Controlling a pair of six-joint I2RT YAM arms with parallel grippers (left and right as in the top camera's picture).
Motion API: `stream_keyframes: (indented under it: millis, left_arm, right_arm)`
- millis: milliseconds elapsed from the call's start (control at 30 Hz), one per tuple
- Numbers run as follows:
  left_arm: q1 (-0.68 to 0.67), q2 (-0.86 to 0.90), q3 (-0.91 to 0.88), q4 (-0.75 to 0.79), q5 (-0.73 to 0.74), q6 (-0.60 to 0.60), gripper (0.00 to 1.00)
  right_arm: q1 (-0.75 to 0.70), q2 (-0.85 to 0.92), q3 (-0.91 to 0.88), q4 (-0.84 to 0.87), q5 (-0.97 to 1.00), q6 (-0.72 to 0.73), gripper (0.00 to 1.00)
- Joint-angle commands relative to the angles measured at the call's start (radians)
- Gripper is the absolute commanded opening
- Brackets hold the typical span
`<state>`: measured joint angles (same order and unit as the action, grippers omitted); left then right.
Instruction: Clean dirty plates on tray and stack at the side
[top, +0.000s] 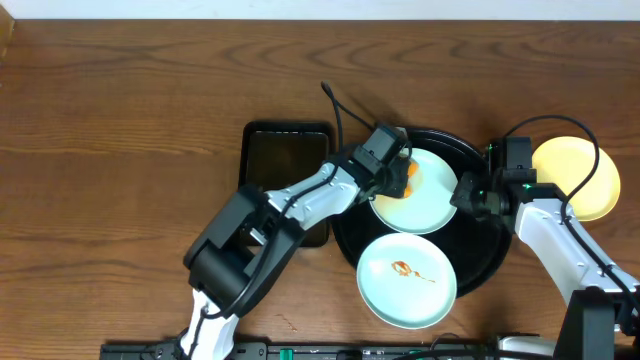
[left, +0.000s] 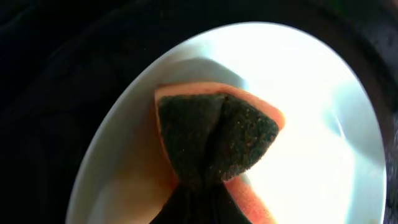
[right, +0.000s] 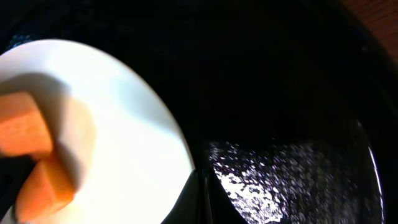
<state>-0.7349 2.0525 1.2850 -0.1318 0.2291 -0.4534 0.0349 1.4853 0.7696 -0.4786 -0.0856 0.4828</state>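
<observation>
Scrubbing step: left gripper (top: 404, 172) clenched on sponge (left: 217, 140), on pale plate (top: 428, 205) inside tray (top: 482, 242). At plate rim, right gripper (top: 463, 192); grip we cannot tell. Next, we judge: lift plate onto yellow plate (top: 575, 180) beside tray.

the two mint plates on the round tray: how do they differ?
Rear plate has the left gripper pressing a sponge on it; front plate is untouched. Front plate shows an orange-red smear at centre and overhangs the tray rim; rear plate sits inside it. Both are round, pale mint.
</observation>
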Motion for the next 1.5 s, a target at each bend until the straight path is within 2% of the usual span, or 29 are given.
stream_keyframes:
  millis: [0, 133, 267, 433, 533, 667, 800, 933, 1033, 1200, 1300, 1467]
  left_arm:
    - [0.013, -0.048, -0.012, -0.047, -0.013, 0.031, 0.07]
    - [0.021, -0.099, -0.012, -0.101, -0.042, 0.054, 0.07]
    - [0.035, -0.159, -0.012, -0.169, -0.062, 0.065, 0.07]
    - [0.079, -0.248, -0.012, -0.290, -0.062, 0.065, 0.07]
    - [0.148, -0.311, -0.012, -0.410, -0.066, 0.065, 0.07]
    - [0.266, -0.343, -0.012, -0.550, -0.124, 0.064, 0.07]
    - [0.359, -0.337, -0.018, -0.591, -0.141, 0.064, 0.07]
    - [0.411, -0.334, -0.021, -0.594, -0.140, 0.064, 0.08]
    - [0.416, -0.334, -0.021, -0.594, -0.140, 0.064, 0.07]
    - [0.414, -0.334, -0.021, -0.594, -0.140, 0.064, 0.07]
    - [0.414, -0.334, -0.021, -0.598, -0.140, 0.064, 0.07]
    - [0.414, -0.334, -0.021, -0.602, -0.140, 0.064, 0.07]
  right_arm:
    - [0.019, -0.008, 0.000, -0.001, 0.024, -0.001, 0.01]
    - [0.019, -0.008, 0.000, 0.003, 0.013, -0.002, 0.15]
    - [0.019, -0.008, 0.000, 0.007, -0.002, -0.014, 0.18]
    - [0.019, -0.008, 0.000, 0.007, -0.056, -0.073, 0.34]
    - [0.019, -0.008, 0.000, -0.007, -0.103, -0.081, 0.39]
    - [0.019, -0.007, -0.014, -0.044, -0.070, -0.080, 0.38]
    - [0.019, -0.006, -0.066, 0.011, -0.072, -0.048, 0.37]
    - [0.019, -0.006, -0.122, 0.076, -0.092, -0.016, 0.29]
    - [0.019, -0.006, -0.155, 0.125, -0.092, 0.013, 0.25]
    - [0.019, -0.006, -0.194, 0.198, -0.107, 0.092, 0.07]
    - [0.019, -0.006, -0.194, 0.223, -0.107, 0.101, 0.01]
    - [0.019, -0.006, -0.194, 0.313, -0.134, 0.113, 0.01]
